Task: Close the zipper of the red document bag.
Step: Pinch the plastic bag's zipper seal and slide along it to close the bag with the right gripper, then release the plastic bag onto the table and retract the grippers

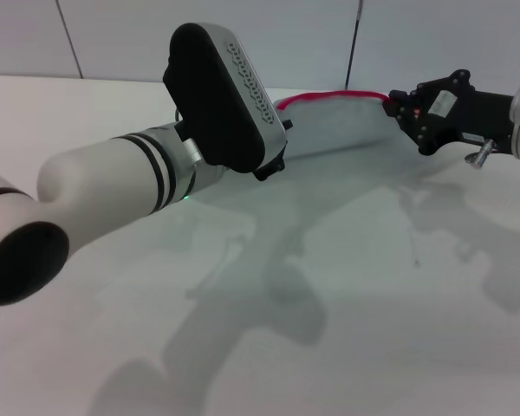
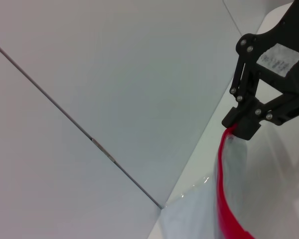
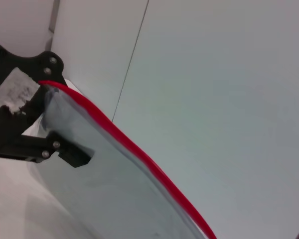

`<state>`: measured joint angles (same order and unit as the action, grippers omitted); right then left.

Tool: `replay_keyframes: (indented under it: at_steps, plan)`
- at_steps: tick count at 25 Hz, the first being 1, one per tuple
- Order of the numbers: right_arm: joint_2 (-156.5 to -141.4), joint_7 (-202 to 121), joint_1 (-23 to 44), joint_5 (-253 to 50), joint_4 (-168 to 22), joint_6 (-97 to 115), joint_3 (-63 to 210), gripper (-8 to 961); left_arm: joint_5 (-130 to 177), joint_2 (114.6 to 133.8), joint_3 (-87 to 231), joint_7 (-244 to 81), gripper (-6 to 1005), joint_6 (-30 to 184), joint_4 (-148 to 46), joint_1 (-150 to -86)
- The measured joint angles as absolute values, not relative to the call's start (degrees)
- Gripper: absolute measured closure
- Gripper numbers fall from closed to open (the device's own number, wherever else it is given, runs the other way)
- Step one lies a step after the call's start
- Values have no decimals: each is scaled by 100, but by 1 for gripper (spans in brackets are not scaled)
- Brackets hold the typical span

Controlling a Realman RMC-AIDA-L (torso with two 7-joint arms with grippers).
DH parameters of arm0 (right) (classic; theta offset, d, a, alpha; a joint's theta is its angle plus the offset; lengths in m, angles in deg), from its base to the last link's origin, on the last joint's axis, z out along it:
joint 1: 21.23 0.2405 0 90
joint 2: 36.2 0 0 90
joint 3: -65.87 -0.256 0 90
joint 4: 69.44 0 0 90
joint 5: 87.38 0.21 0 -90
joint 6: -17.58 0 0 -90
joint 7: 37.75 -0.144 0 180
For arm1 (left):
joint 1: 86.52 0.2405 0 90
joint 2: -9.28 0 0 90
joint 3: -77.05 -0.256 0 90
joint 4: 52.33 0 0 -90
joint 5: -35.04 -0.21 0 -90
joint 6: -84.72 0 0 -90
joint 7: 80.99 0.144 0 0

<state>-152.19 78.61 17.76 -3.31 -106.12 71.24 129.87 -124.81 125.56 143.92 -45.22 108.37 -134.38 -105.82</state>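
Now, bag: the red document bag (image 1: pixel 342 121) is held up off the white table (image 1: pixel 347 312) at the far side, near the wall, its pale translucent sheet hanging below its top edge.
Zipper: the zipper (image 1: pixel 329 95) runs as a thin red strip along that raised top edge, arching up a little between the two arms (the slider cannot be made out).
Contents: nothing can be told through the cloudy plastic.
Right gripper: the right gripper (image 1: pixel 397 106) is clenched on the bag's right end of the zipper; the left wrist view shows its black fingers (image 2: pixel 241 127) pinching the red strip's tip.
Left gripper: the left gripper (image 1: pixel 273 165) grips the bag's left end; the right wrist view shows its black fingers holding the red edge.
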Motion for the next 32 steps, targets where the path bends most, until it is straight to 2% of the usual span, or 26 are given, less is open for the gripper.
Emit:
replay_keyframes:
  at_steps: [2,5,19,28,32]
  plan:
    - [-15198,8050,1655,-337,-10402,6833,12741,926,-12444,12567,14484,-4446,914,10970,-13676,-10392]
    - [-15180,8414,1463,-353,-9940,5843,11941,927,-12406,12578,14650,-4315,913,11089,-14534,-9728]
    - [-15243,8650,1374,51,-9934,5689,11807,907,-12416,12576,14640,-4352,909,10911,-14417,-9751]
    - [-15279,8830,1211,1211,-9890,5865,11867,714,-12413,12586,14579,-4630,906,10201,-14073,-9782]
    - [-15282,8854,1197,1345,-9867,5998,11871,576,-12413,12579,14581,-4879,816,10128,-13886,-9892]
